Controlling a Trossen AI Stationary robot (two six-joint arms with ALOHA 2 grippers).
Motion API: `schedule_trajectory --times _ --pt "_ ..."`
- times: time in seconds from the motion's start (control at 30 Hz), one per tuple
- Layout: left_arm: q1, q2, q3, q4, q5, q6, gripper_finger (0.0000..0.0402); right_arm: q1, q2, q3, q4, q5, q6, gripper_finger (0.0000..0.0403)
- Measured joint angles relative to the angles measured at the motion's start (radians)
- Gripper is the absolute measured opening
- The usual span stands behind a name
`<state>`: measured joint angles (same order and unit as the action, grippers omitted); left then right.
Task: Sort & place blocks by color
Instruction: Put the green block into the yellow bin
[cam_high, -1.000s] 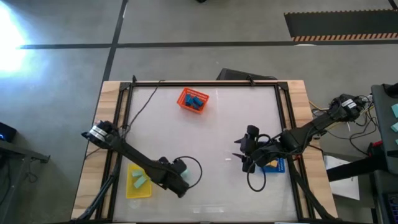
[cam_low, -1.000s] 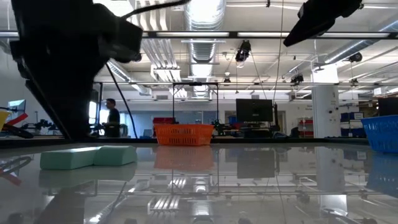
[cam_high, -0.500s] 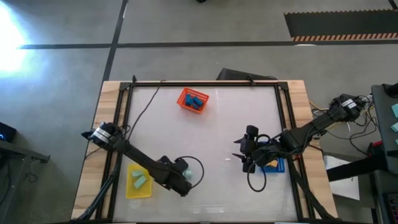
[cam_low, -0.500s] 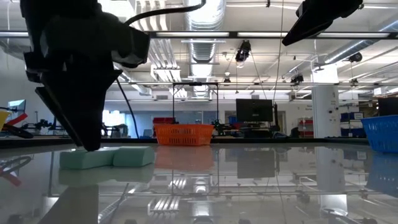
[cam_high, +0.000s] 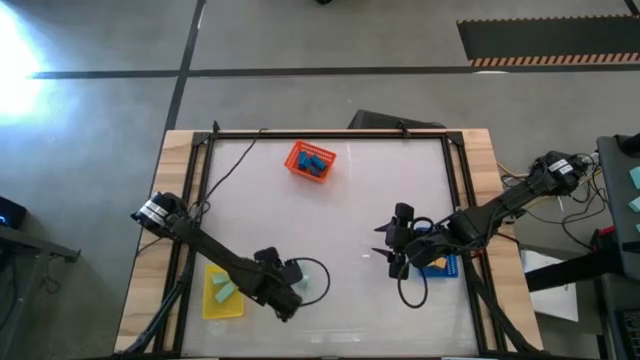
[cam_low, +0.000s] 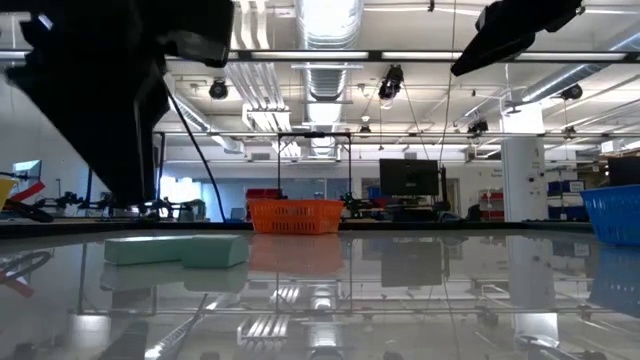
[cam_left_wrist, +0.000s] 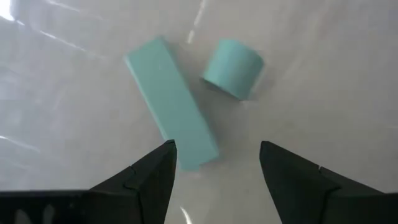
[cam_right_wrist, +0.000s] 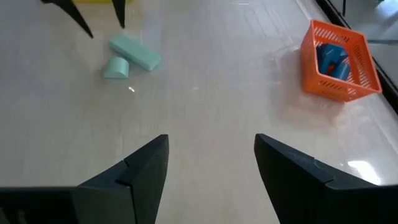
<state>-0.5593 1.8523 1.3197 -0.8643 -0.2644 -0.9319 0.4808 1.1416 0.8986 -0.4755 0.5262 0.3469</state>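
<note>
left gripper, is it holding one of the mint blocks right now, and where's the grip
Nothing is held. The left gripper hangs open above the long mint bar and the short mint block, which lie loose on the table. The right gripper is open and empty too.

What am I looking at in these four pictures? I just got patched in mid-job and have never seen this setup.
It is a table with two dark robot arms, each ending in a two-finger tool. One picture looks straight down on the table, one looks level across its top into the room behind, and two come from cameras on the arms' wrists.

The left tool is open and empty, hovering just over two mint green blocks lying loose on the table: a long bar and a shorter rounded piece beside it. The right tool is also open and holds nothing, waiting near the blue tray.

An orange tray at the far side holds blue blocks. A yellow tray under the left arm holds more mint green blocks.
</note>
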Motion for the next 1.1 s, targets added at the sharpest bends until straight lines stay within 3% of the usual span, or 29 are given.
schedule_trajectory --times 0.23,0.77,0.97,1.1 --pt "0.001 0.0 -0.077 0.063 -0.146 0.006 0.0215 0.006 0.0 -0.08 0.092 0.0 0.048 0.0228" --pt "-0.005 0.003 -0.238 0.301 -0.146 -0.015 0.0212 0.026 0.0 -0.212 0.375 0.0 0.031 0.0228" --pt "-0.005 0.005 -0.243 0.313 -0.153 -0.03 0.0158 0.026 0.0 -0.264 0.515 0.001 -0.031 0.0228" --pt "-0.005 0.006 -0.24 0.312 -0.157 -0.034 0.0115 0.026 0.0 -0.272 0.518 0.001 -0.033 0.0228"
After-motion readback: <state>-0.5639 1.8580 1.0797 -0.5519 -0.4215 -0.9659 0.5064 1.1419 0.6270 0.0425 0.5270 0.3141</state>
